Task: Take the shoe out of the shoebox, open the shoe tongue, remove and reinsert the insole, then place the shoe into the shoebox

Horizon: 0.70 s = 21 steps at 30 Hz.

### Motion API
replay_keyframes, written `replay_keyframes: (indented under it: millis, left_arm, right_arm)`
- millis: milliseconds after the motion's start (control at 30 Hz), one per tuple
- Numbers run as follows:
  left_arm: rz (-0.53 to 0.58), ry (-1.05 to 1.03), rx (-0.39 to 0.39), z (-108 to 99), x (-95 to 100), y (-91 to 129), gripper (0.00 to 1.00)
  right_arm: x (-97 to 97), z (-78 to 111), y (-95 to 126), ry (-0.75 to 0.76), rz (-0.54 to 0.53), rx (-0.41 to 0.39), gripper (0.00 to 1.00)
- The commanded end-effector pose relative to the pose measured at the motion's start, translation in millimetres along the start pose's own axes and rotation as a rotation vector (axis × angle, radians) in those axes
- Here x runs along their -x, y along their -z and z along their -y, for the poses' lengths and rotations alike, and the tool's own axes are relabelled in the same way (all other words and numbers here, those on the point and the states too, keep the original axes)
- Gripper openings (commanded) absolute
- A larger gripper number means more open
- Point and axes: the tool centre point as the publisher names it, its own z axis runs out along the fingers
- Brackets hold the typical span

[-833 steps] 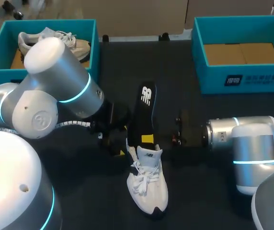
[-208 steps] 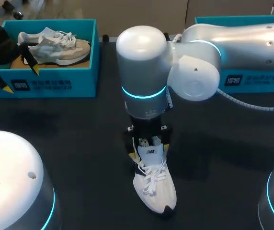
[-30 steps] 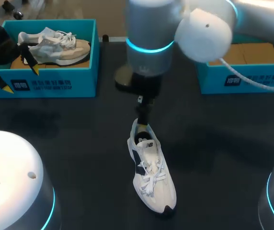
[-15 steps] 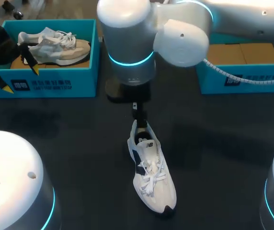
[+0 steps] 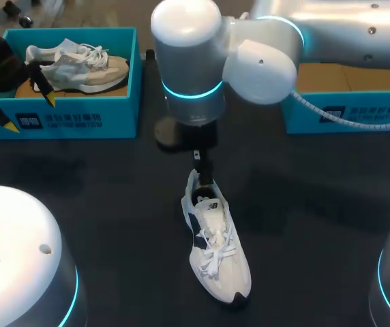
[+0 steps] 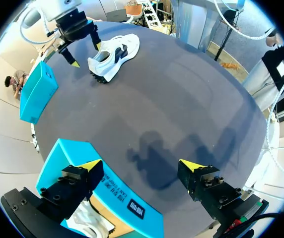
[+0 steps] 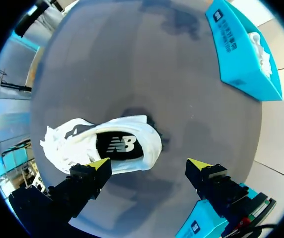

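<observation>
Lying on its sole on the dark desk [image 5: 113, 204], the white shoe [image 5: 217, 253] points its toe away from both boxes. Loose white laces run up its front, a dark panel marks its side, and the black insole [image 7: 118, 145] shows inside the opening. Just above the shoe's heel hangs the right end effector [image 7: 148, 163], fingers spread wide, gripping nothing. Back and left of the heel, a teal shoebox [image 5: 65, 121] holds a grey-beige shoe [image 5: 79, 61]. The left end effector [image 6: 141, 165] is at that box's front wall, also spread wide and holding nothing. Back and right of the heel sits a second teal shoebox [image 5: 348, 114] with a cardboard floor.
</observation>
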Motion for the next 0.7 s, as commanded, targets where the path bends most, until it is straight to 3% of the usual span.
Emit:
replay_keyframes:
  millis: [33, 700]
  left_arm:
    - [-0.001, 0.000, 0.003, 0.4, -0.5, 0.0, 1.00]
    - [-0.001, 0.000, 0.003, 0.4, -0.5, 0.0, 1.00]
  right_arm:
    - [4.8, -6.9, -17.1, 0.000, -0.008, -0.021, 1.00]
    - [20.0, -6.2, -57.9, 0.033, -0.028, 0.034, 1.00]
